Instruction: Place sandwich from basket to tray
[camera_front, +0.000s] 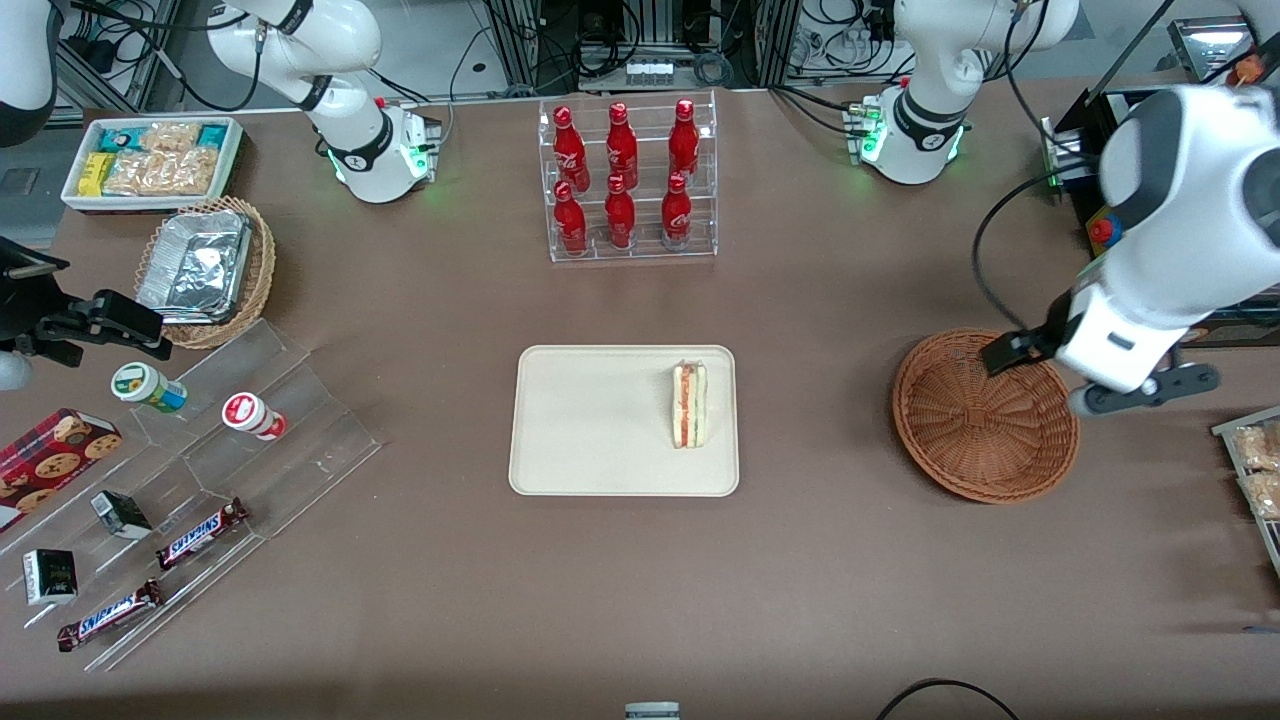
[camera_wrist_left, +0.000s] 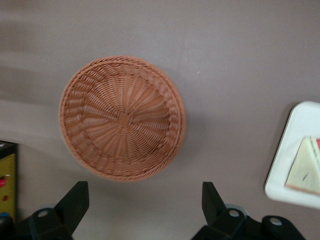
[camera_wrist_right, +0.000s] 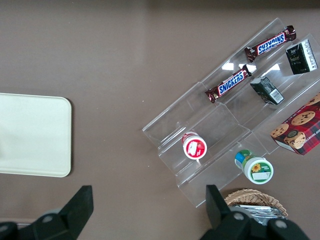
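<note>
Sandwich (camera_front: 689, 404): we are finding it lying on the tray (camera_front: 590, 420), at the tray's end toward the working arm, its red and green filling edge facing up in the front view. The left wrist view is giving us only one end of the tray (camera_wrist_left: 295, 150) with the sandwich (camera_wrist_left: 305, 172) showing its white bread face.

Basket (camera_front: 985, 415): we are seeing it on the counter (camera_front: 800, 580), well apart from the tray toward the working arm's end. The left wrist view is looking straight down into the basket (camera_wrist_left: 122, 118) and showing bare reddish-brown weave with nothing in it; the front view has part of its rim covered by the arm.

Gripper (camera_front: 1080, 375): it is hanging above the basket's rim on the side away from the tray. In the left wrist view the gripper (camera_wrist_left: 145, 202) is showing its two dark fingers (camera_wrist_left: 75, 200) spread wide with nothing between them.

Only the front view is giving us the clear rack of red bottles (camera_front: 625, 180), standing farther from the front camera than the tray. The right wrist view is adding a close look at the clear stepped stand (camera_wrist_right: 225, 120) with its Snickers bars (camera_wrist_right: 229, 85), lying toward the parked arm's end from the tray.

Surface: we are noting a plain brown counter; cables and metal framing are running along its edge past the bottle rack.
</note>
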